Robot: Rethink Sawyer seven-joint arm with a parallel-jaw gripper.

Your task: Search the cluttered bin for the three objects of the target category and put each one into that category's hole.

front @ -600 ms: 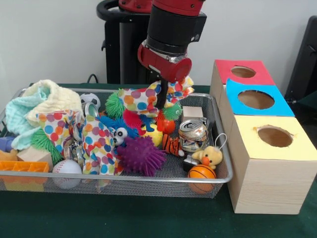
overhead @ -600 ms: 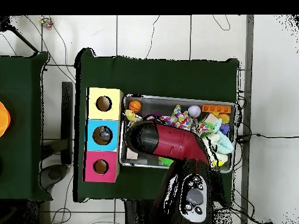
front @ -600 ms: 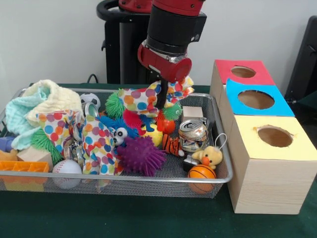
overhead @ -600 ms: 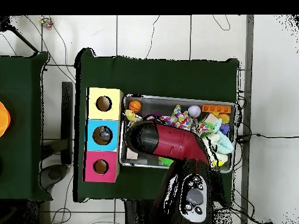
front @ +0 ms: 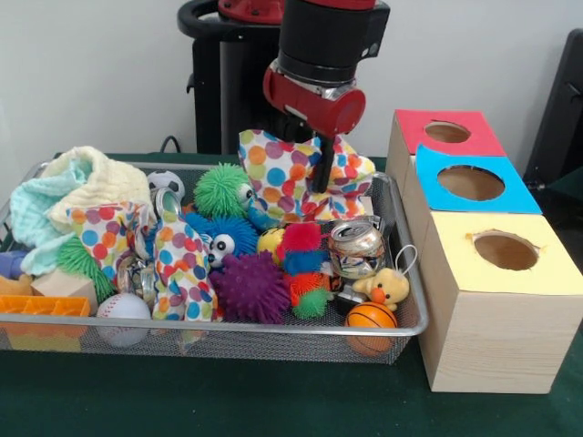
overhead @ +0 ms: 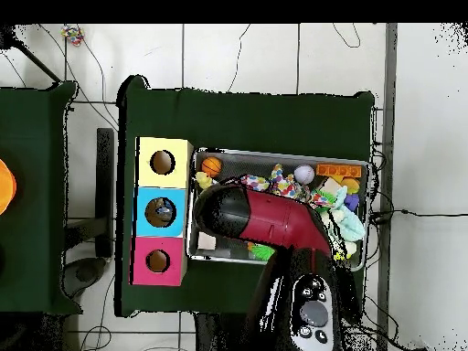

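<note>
Polka-dot cloth (front: 296,177) pinched in the jaws, fingertips hidden in its folds.

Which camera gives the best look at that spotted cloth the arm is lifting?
The front view: the polka-dot cloth hangs in full sight from the gripper, above the bin. In the overhead view the arm covers it, so it cannot be made out.

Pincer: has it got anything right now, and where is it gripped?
The pincer is shut on the polka-dot cloth, pinching it near its upper right part, so the cloth hangs lifted above the bin.
</note>
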